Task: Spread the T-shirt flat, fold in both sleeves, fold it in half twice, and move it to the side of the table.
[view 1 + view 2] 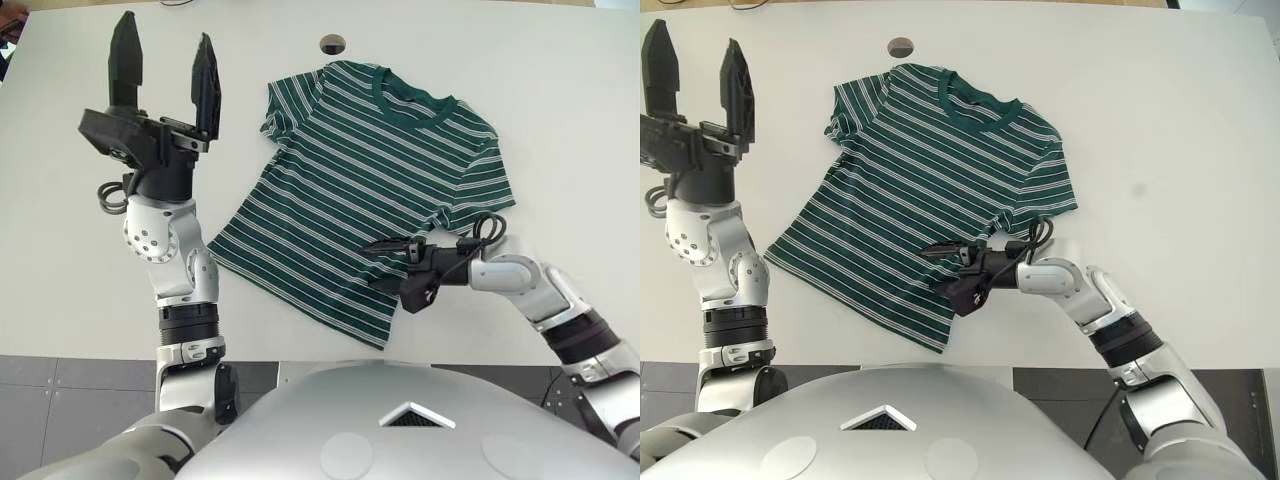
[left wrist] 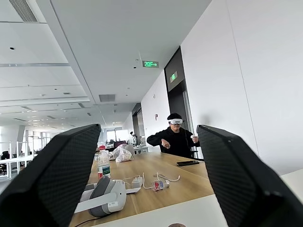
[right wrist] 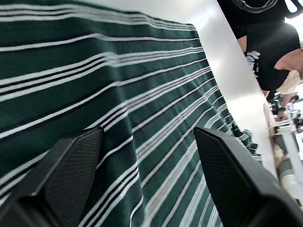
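Observation:
A dark green T-shirt with white stripes [image 1: 370, 180] lies spread on the white table [image 1: 560, 100], turned at an angle, its collar toward the far side and its hem toward the near left. My right gripper [image 1: 372, 265] is low over the shirt's near right side by the hem. It is open, and striped cloth [image 3: 142, 94] shows between its fingers [image 3: 71, 175]. My left gripper [image 1: 166, 35] is held up above the table to the left of the shirt, fingers pointing upward and open, with nothing in it.
A small round hole [image 1: 332, 43] sits in the tabletop just beyond the shirt's left sleeve. Bare table lies to the right of the shirt and on its far left. The table's front edge [image 1: 80, 356] runs close below the hem.

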Action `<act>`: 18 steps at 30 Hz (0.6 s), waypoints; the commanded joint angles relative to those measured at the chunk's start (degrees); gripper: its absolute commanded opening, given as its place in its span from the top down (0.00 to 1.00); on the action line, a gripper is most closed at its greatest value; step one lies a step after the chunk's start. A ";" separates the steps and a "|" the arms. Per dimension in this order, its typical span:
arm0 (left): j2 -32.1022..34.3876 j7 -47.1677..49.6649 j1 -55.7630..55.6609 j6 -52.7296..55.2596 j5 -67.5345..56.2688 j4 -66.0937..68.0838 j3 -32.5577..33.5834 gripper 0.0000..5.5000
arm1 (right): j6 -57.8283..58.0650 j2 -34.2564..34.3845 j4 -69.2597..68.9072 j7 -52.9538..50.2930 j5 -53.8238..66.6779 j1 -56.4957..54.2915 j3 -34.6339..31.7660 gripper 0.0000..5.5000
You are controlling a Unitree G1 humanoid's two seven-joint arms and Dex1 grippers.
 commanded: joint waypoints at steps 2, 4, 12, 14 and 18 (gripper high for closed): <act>0.79 -0.91 -1.31 -1.37 0.01 0.60 0.78 0.32 | 10.11 -22.64 1.74 20.26 8.10 -1.19 -6.53 0.36; 0.62 -0.85 -1.69 -1.46 0.47 0.25 0.46 0.32 | 12.23 -28.31 1.87 27.67 15.34 -2.06 -8.33 0.36; 1.31 3.41 -4.44 6.07 3.29 -8.66 -1.37 0.32 | 22.30 -30.15 -0.98 39.67 27.86 -0.20 -10.51 0.36; 1.62 4.08 -4.44 7.57 3.53 -10.08 -1.30 0.32 | 22.98 -28.58 -2.89 38.59 30.53 0.09 -12.19 0.36; 3.43 4.55 -3.97 15.37 4.73 -10.33 -2.42 0.32 | 29.79 -25.80 -6.31 39.73 43.23 -3.48 -18.33 0.36</act>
